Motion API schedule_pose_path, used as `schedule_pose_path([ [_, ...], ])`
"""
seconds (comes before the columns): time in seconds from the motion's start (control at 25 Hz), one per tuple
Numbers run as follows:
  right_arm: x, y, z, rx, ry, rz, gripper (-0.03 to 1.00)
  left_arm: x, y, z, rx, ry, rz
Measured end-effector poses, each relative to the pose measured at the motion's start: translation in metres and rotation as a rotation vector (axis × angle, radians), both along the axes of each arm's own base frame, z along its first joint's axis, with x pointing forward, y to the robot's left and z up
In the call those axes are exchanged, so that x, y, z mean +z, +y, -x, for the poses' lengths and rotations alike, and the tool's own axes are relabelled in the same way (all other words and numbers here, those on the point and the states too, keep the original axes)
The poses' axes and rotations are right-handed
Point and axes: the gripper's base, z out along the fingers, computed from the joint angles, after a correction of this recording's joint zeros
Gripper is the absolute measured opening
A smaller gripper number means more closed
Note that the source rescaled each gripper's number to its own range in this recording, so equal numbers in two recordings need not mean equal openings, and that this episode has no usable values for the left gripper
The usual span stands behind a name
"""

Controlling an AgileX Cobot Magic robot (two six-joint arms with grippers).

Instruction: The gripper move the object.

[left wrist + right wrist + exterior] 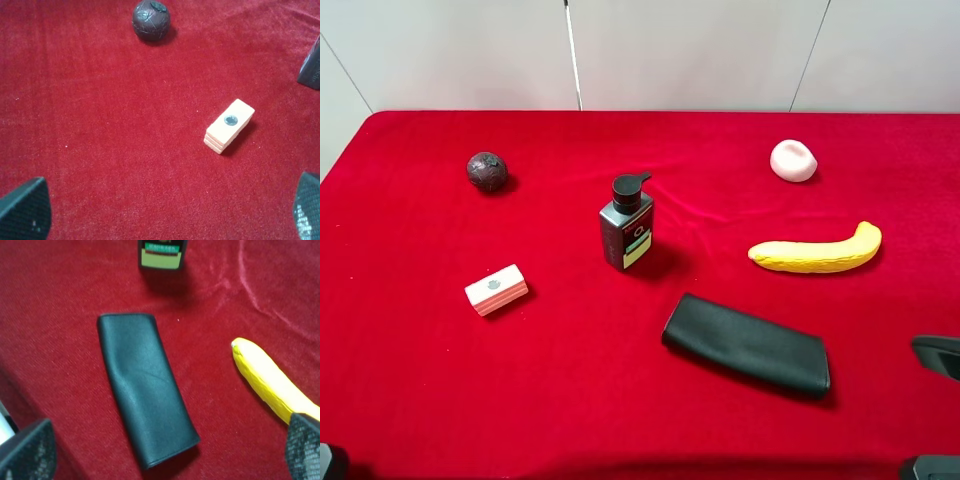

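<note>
The object, a long flat matte black pouch [745,345], lies on the red cloth in front of the banana, untouched. In the right wrist view the pouch [142,385] lies lengthwise between my right gripper's [165,452] two wide-spread fingertips [27,452], a little ahead of them. That gripper [935,410] is open and empty at the right edge of the table, right of the pouch. My left gripper [170,212] is open too, low over bare cloth at the front left, holding nothing.
A dark pump bottle [626,224] stands mid-table behind the pouch. A yellow banana [817,253] lies to the right, with a white lump [793,160] behind it. A pink-and-white block [496,290] and a dark round ball [487,170] sit on the left.
</note>
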Motion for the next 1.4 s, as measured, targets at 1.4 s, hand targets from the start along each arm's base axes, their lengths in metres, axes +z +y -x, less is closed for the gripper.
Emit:
schedule_pose_path([
  [1.4, -0.011, -0.046, 0.049, -0.462, -0.276, -0.226, 1.0, 0.0, 0.0, 0.0, 0.0, 0.0, 0.0],
])
